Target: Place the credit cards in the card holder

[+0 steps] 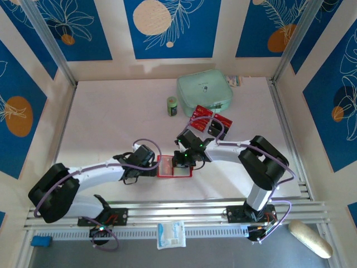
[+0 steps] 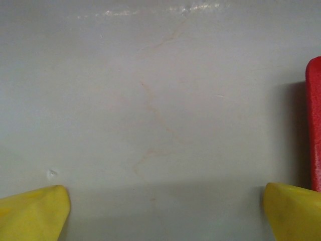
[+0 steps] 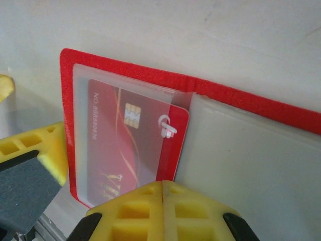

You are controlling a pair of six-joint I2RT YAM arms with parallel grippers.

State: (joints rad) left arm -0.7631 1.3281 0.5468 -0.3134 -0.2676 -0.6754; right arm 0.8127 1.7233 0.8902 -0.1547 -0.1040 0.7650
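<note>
The red card holder (image 3: 150, 79) lies open on the table, its pale clear pockets facing up; from above it sits between the two arms (image 1: 174, 167). A red credit card (image 3: 125, 145) is mostly inside the left pocket, with its right strip sticking out. My right gripper (image 3: 163, 185) is shut, its yellow tips pressed together against the card's near edge. My left gripper (image 2: 165, 216) is open wide over bare table, just left of the holder's red edge (image 2: 314, 120). More red and black credit cards (image 1: 212, 120) lie farther back.
A mint-green zip pouch (image 1: 204, 92) and a small green can (image 1: 172, 106) stand at the back. One yellow finger of the left gripper (image 3: 37, 150) sits by the holder's left edge. A white packet (image 1: 170, 234) lies on the rails in front.
</note>
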